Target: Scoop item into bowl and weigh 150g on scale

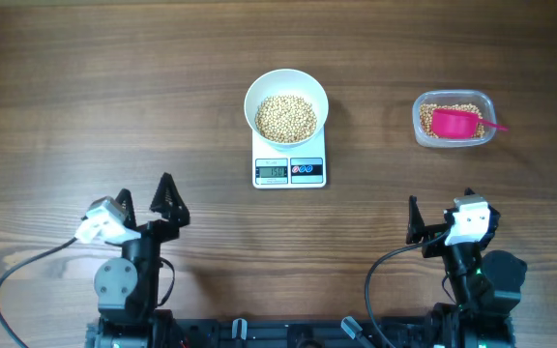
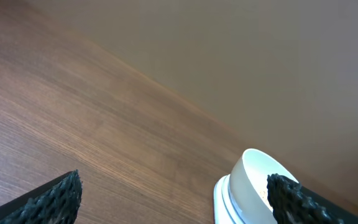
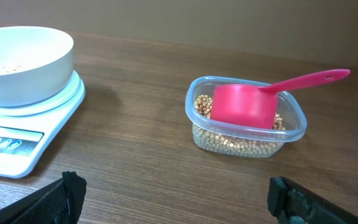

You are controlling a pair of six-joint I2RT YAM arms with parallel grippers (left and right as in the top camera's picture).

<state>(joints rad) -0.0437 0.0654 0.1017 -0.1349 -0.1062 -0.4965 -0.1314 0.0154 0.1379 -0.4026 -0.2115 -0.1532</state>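
The white bowl (image 1: 252, 101) stands on the white scale (image 1: 289, 180) at mid-table, filled with tan beans (image 1: 287, 118). The scale's display is lit; its reading is too small to read. More beans (image 3: 229, 143) lie in a clear container (image 1: 419, 121) at the right, with a pink scoop (image 1: 457, 124) resting in it. My left gripper (image 1: 146, 196) hangs open near the front left, well clear of the scale. My right gripper (image 1: 440, 208) is open at the front right, short of the container. In the left wrist view the bowl (image 2: 253, 180) sits behind the right finger (image 2: 291, 196).
The right wrist view shows the bowl (image 3: 23, 68) and scale (image 3: 17, 146) at left and the container (image 3: 247, 132) with the scoop (image 3: 244, 106) ahead, its handle pointing right. Bare wooden table (image 1: 114, 87) lies around them. Cables trail from both grippers to the front edge.
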